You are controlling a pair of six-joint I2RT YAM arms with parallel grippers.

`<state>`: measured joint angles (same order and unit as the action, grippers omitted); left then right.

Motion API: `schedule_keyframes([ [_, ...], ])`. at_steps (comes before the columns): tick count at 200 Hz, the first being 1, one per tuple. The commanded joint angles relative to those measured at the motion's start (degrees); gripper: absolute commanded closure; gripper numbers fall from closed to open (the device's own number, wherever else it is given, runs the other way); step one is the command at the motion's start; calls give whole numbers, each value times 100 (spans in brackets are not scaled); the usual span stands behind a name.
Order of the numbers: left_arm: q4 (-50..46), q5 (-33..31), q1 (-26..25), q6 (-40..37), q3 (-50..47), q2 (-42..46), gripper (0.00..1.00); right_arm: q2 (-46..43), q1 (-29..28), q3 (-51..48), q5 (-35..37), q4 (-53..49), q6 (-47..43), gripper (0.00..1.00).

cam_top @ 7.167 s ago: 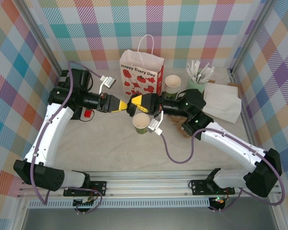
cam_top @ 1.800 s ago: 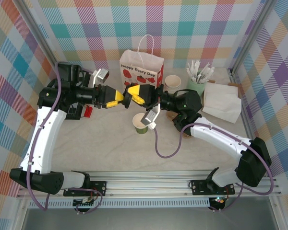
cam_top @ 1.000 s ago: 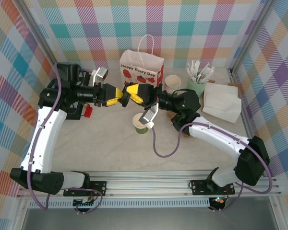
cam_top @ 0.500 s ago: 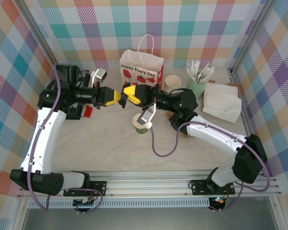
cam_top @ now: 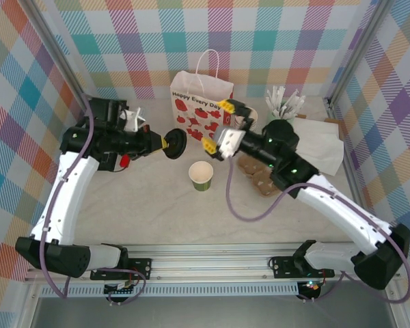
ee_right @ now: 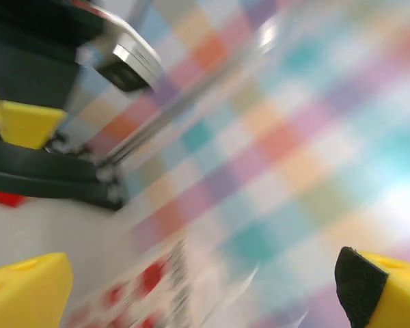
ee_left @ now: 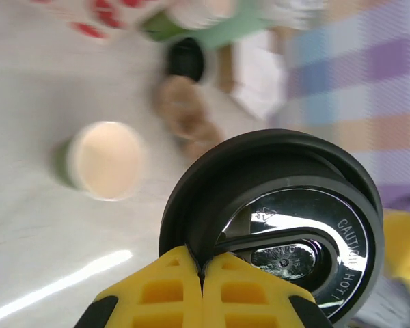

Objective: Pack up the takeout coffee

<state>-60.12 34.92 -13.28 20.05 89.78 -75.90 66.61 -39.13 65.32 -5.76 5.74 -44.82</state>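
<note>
Left claw (cam_top: 165, 143): closed on the rim of the black lid (cam_top: 177, 144), which it holds on edge in the air, left of centre in the top view.
Lid, left wrist view: lower right (ee_left: 280, 225), with the yellow fingers (ee_left: 164, 290) meeting at its lower rim.
Right claw (cam_top: 219, 124): spread wide and holding nothing, just right of the lid, in front of the bag (cam_top: 199, 102).
Right claw, right wrist view (ee_right: 205, 287): yellow tips at the two lower corners.
Cup (cam_top: 201, 175): green and upright with no lid on, on the surface (cam_top: 150, 205) at the centre, below the lid and apart from it; at the left in the left wrist view (ee_left: 109, 160).
Tumbler (cam_top: 281, 117): upper right, holding white sticks.
</note>
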Motion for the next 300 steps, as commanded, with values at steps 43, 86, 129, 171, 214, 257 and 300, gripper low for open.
schedule_keyframes([
  [43, -940, -3497, -1898, 163, 533, -1681, 100, 809, 1401, -342, -1493, -3199, 8094, 0],
  [86, -853, -3329, -2117, 328, 964, -2595, 100, 1436, 1350, -726, -2419, -2494, 9259, 0],
  [129, -751, -3227, -2170, 340, 1098, -2928, 100, 1929, 1299, -819, -3072, -2225, 9129, 4],
  [171, -673, -3303, -2210, 298, 1057, -3044, 100, 2250, 1198, -805, -3102, -1878, 9109, 15],
  [214, -602, -3293, -2214, 250, 983, -3110, 100, 2372, 1171, -985, -3232, -1256, 9262, 24],
  [257, -405, -3195, -2214, 266, 939, -3146, 100, 2390, 1139, -1055, -3091, -1264, 9202, 33],
  [300, -398, -3175, -2214, 240, 884, -3173, 100, 2484, 1111, -1118, -3063, -1159, 9238, 42],
])
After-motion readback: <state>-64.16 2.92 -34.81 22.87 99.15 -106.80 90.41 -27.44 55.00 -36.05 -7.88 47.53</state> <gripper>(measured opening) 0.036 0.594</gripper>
